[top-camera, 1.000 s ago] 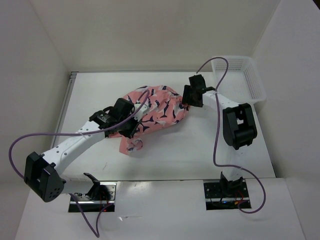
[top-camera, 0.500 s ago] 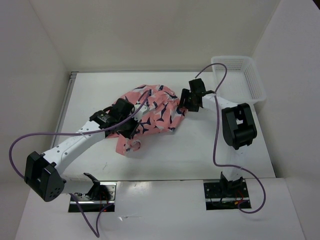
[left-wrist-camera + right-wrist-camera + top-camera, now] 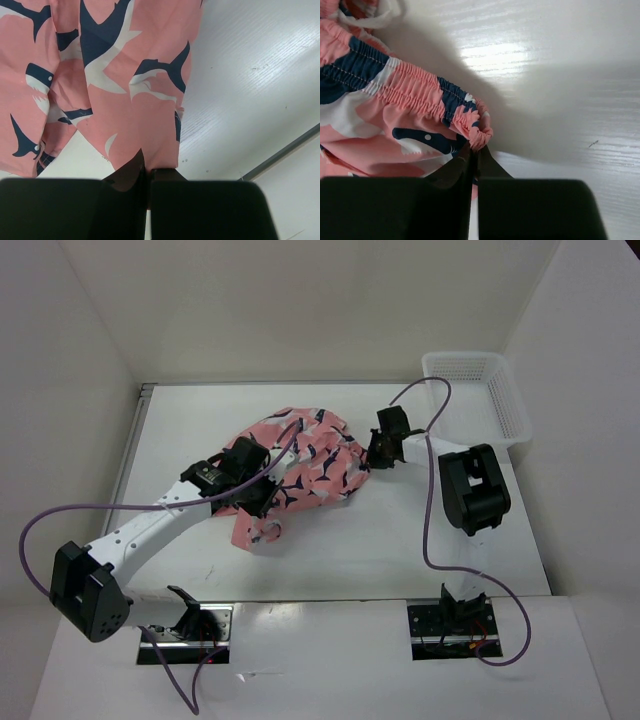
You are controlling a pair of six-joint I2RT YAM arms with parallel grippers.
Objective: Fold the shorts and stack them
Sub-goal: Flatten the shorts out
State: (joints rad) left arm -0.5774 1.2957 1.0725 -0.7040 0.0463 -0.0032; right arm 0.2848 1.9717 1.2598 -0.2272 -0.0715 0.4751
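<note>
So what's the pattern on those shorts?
The shorts are salmon pink with navy-and-white whale shapes; clearest in the left wrist view.

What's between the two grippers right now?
Only the shorts, bunched up, as the top view shows. The wrist views show the left gripper shut on a cloth edge and the right gripper shut on the waistband.

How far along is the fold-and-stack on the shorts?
Done: nothing clean yet. The shorts lie bunched on the table, with no neat fold and no stack. In hand: the left gripper pinches a cloth edge and the right gripper pinches the elastic waistband corner, both shut on fabric. Left: spread flat, fold, then stack.
</note>
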